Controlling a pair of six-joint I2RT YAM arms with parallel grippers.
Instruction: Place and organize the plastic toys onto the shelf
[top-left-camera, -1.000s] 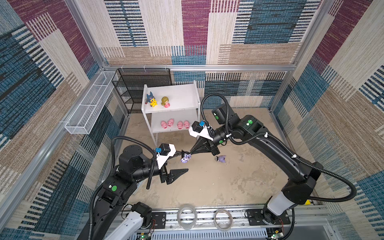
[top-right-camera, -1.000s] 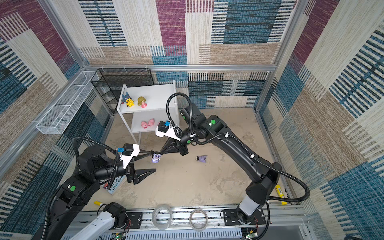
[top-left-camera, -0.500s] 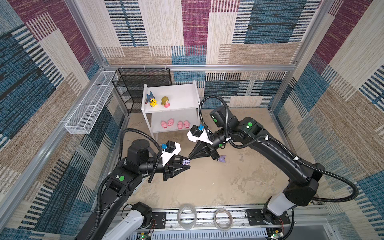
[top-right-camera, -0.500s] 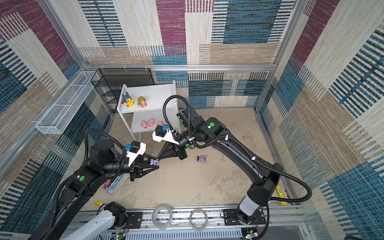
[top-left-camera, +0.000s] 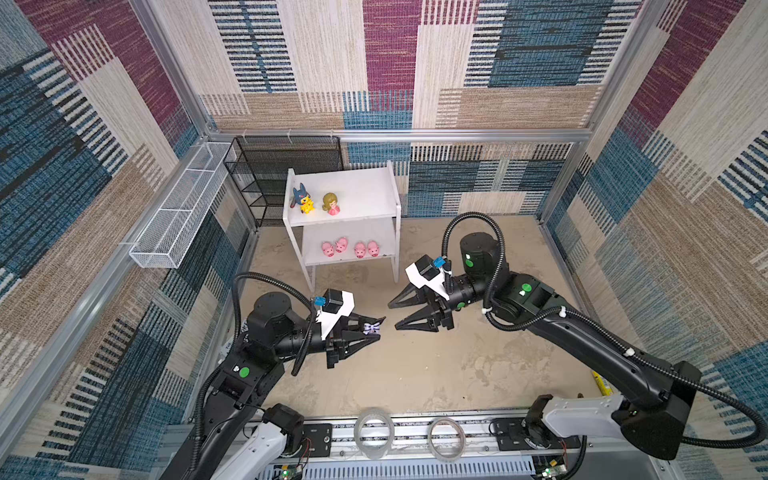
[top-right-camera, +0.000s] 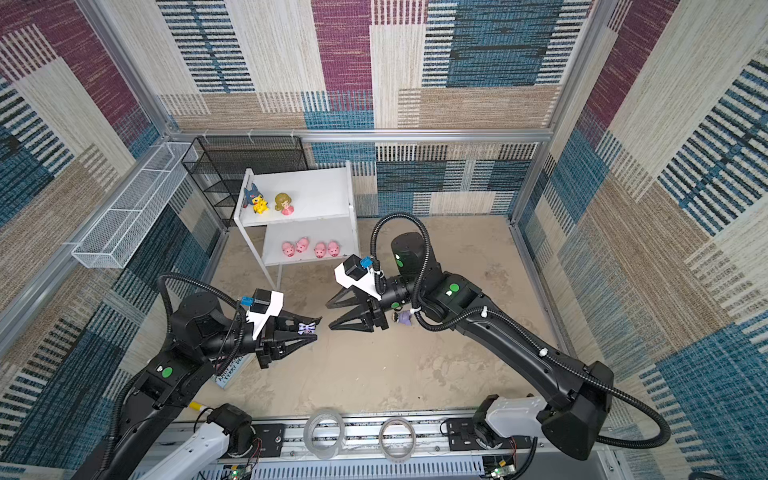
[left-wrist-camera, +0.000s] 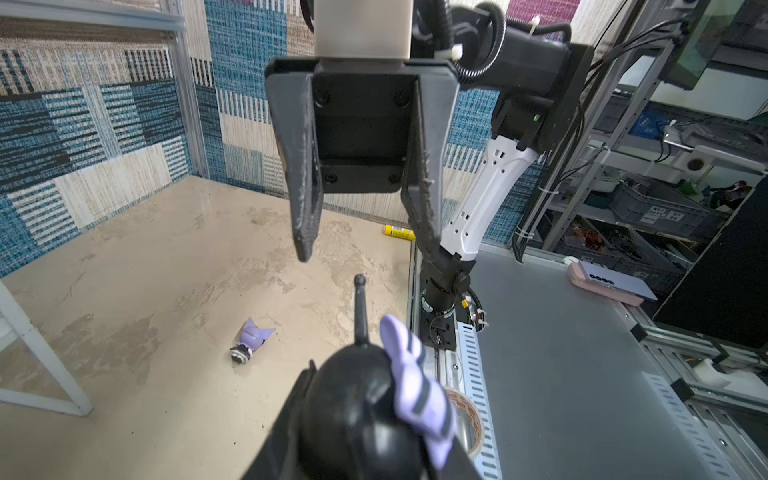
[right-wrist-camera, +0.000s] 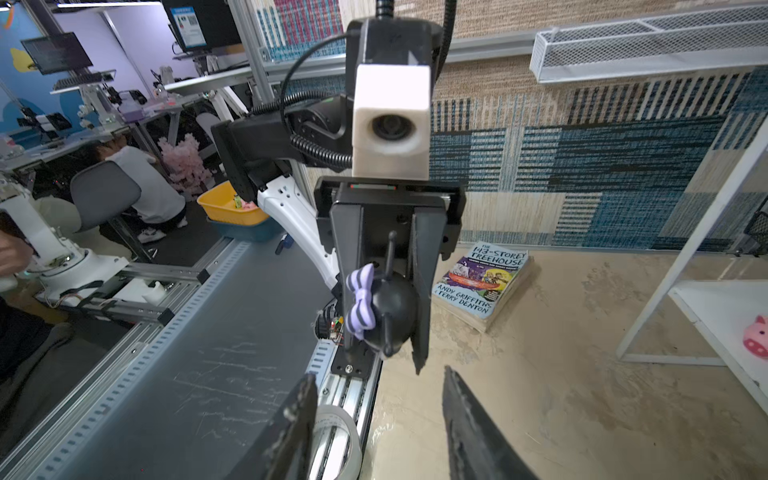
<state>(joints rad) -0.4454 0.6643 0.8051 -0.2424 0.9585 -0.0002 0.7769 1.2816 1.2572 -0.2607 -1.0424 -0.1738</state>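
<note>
My left gripper (top-left-camera: 381, 328) (top-right-camera: 318, 328) is shut on a black-and-purple toy (top-left-camera: 371, 328) (left-wrist-camera: 357, 399) with a striped bow, held above the floor. My right gripper (top-left-camera: 392, 317) (right-wrist-camera: 379, 374) stands open and empty just to its right, tips facing it. A second black-and-purple toy (top-right-camera: 402, 318) (left-wrist-camera: 249, 340) lies on the floor under the right arm. The white shelf (top-left-camera: 365, 191) holds a yellow figure with a blue hood (top-left-camera: 303, 200) and a blond doll (top-left-camera: 331, 203) on top. Several pink pigs (top-left-camera: 351, 248) stand on its lower board.
A black mesh rack (top-left-camera: 282, 166) and a white wire basket (top-left-camera: 178, 216) stand left of the shelf. A paperback book (right-wrist-camera: 484, 280) lies by the left wall, under the left arm. A yellow tube (left-wrist-camera: 399, 232) lies at the front right. Tape rolls (top-left-camera: 374, 432) sit on the front rail.
My left gripper moved in and shut on the toy that the right gripper held. The right gripper then opened and drew back to the right.
</note>
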